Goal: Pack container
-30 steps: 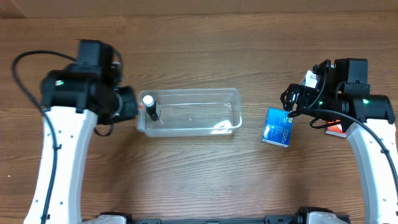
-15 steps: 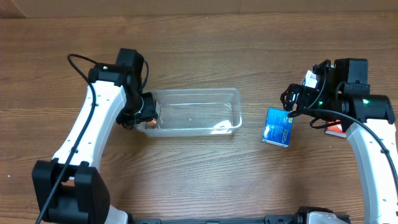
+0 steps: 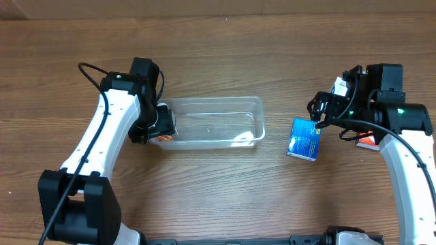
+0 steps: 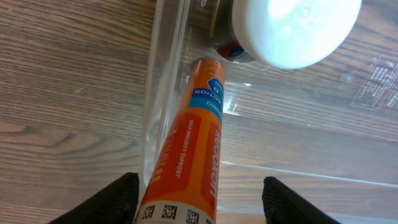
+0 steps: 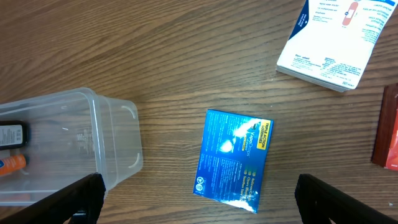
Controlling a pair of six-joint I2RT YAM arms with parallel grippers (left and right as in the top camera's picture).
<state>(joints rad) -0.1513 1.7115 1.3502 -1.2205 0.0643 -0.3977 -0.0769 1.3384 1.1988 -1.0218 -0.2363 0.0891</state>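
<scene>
The clear container [image 3: 212,101] lies mid-table. Over its left end hangs my left gripper [image 3: 162,126], open. In the left wrist view an orange tube [image 4: 194,146] lies inside the container along its wall [image 4: 163,93], between my spread fingertips [image 4: 119,200], with a gap on the right side. My left gripper [image 4: 205,205] grips nothing. A dark bottle with a white cap [image 4: 292,28] stands just beyond the tube. My right gripper [image 3: 320,112] is wide open above a blue box [image 3: 304,139] on the table. From the right wrist, the blue box [image 5: 233,158] lies right of the container [image 5: 99,134].
A white box with print [image 5: 329,40] lies on the table beyond the blue box. A red packet [image 5: 388,134] sits at the right edge, under my right arm in the overhead view [image 3: 368,141]. Bare wood surrounds the container.
My left arm has swung in over the container's left end, and its jaws have opened off the orange tube, which now lies inside. The right arm has not moved.
</scene>
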